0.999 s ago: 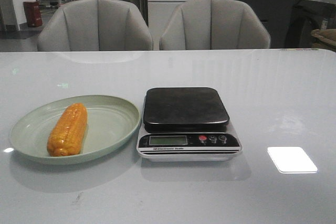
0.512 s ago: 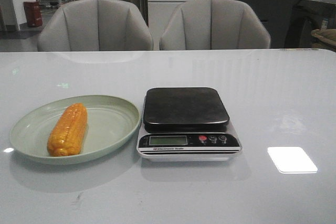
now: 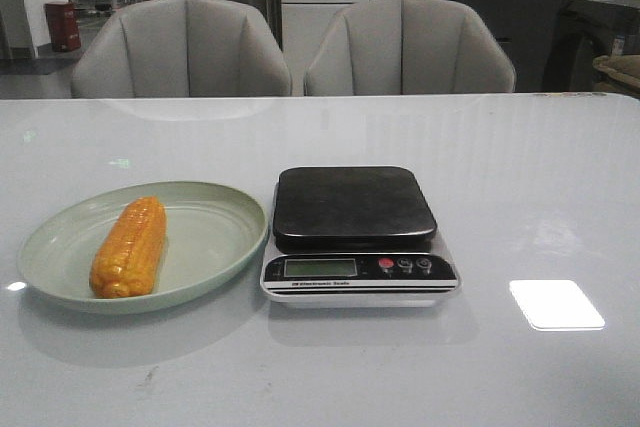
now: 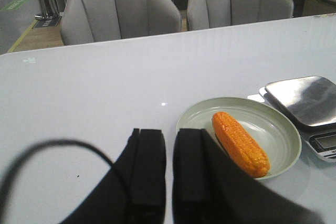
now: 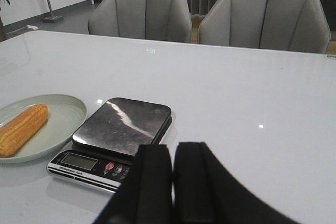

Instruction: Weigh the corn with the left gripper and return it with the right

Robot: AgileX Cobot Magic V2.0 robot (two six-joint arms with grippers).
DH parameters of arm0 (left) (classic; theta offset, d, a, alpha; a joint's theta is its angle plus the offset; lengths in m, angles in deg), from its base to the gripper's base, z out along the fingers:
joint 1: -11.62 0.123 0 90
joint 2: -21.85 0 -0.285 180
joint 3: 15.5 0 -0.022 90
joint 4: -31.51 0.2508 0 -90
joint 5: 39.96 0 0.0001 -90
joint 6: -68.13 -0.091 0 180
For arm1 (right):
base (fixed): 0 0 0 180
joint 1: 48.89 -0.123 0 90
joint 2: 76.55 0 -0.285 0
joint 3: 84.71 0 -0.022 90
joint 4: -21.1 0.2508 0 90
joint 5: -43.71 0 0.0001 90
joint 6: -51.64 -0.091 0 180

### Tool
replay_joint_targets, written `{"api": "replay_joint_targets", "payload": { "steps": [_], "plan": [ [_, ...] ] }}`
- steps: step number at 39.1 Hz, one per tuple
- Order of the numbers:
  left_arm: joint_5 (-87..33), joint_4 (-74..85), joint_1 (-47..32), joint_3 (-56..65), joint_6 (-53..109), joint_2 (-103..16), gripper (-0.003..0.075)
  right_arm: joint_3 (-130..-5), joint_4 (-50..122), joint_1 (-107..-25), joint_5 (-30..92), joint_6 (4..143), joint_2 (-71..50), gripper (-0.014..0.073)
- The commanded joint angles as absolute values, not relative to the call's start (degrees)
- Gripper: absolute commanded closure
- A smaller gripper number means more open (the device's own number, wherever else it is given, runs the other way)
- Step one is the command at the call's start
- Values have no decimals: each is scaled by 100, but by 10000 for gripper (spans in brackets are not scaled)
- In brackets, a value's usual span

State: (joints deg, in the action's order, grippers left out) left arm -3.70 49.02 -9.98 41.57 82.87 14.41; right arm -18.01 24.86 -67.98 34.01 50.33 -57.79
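Note:
The orange-yellow corn [image 3: 130, 246] lies lengthwise on the pale green plate [image 3: 215, 237] at the table's left. The scale [image 3: 355, 230], with a dark steel platform and a small display, stands just right of the plate with nothing on it. Neither gripper shows in the front view. In the left wrist view my left gripper [image 4: 169, 140] is shut and empty, held back from the plate [image 4: 278, 140] and corn [image 4: 240, 143]. In the right wrist view my right gripper [image 5: 173, 153] is shut and empty, short of the scale [image 5: 118, 129]; the corn [image 5: 22, 128] shows on the plate [image 5: 65, 121].
Two grey chairs [image 3: 180, 47] stand behind the table's far edge. A bright light patch [image 3: 555, 304] reflects on the glossy white tabletop right of the scale.

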Motion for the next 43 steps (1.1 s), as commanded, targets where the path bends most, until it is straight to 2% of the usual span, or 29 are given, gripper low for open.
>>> {"api": "replay_joint_targets", "payload": {
  "steps": [1, 12, 19, 26, 35, 43],
  "plan": [
    [-760, 4956, -1003, 4012, 8344, 1415, 577, -1950, 2468, -6769, 3783, 5081, -5731, 419],
    [-757, 4978, -1003, 4106, 8333, 1415, 577, -1950, 2468, -6769, 3783, 5081, -5731, 419],
    [-1192, 4993, -900, 4366, 8230, 1415, 577, -1950, 2468, -6769, 3783, 5081, -5731, 419],
    [-2079, 4612, 16, 5070, 8230, 1415, 577, -1950, 2468, -6769, 3783, 5081, -5731, 419],
    [-3882, 3830, 1464, 6136, 7699, 1573, 577, -1950, 2468, -6769, 3783, 5081, -5731, 419],
    [-4108, 3830, 1630, 6396, 7699, 1561, 577, -1950, 2468, -6769, 3783, 5081, -5731, 419]
  ]
}}
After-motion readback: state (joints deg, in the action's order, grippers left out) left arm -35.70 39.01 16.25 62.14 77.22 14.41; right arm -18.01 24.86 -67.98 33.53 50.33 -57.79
